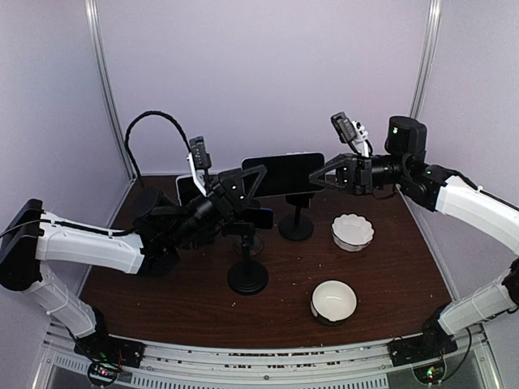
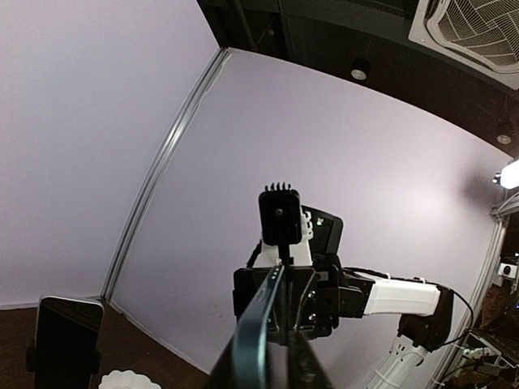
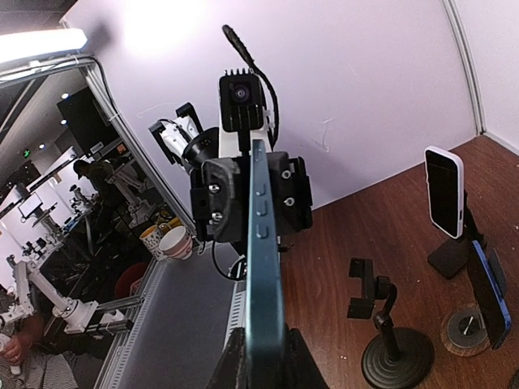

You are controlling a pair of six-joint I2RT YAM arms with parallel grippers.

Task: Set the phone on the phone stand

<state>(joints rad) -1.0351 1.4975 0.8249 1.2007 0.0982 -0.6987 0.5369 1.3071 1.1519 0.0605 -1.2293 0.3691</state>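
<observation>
Dark brown wood makes up the worktop, and above its far half a black phone hangs in the air, long side level, screen facing the overhead camera. It is gripped at its right end only. The left tool is opening around its left short edge and the right tool pinches the right one, its fingers closed flat against the glass and back. From either wrist camera the phone shows edge-on, a thin dark teal strip running straight to the opposite tool.

The phone stand is black, with a round base and a thin stem topped by a small clamp. It stands on the worktop nearer the arms, below and a little left of the phone, and nothing sits in its clamp.

A second stand sits directly under the phone's right half; whether the phone touches its top I cannot tell from the overhead view.

Further left, a white-edged phone stands upright in its own holder near the back wall. A blue phone leans on a small round base just beside the empty stand.

To the right lie two bowls, a scalloped white bowl and, closer to the near edge, a round bowl (white inside, dark outside), both well apart from the stands.
</observation>
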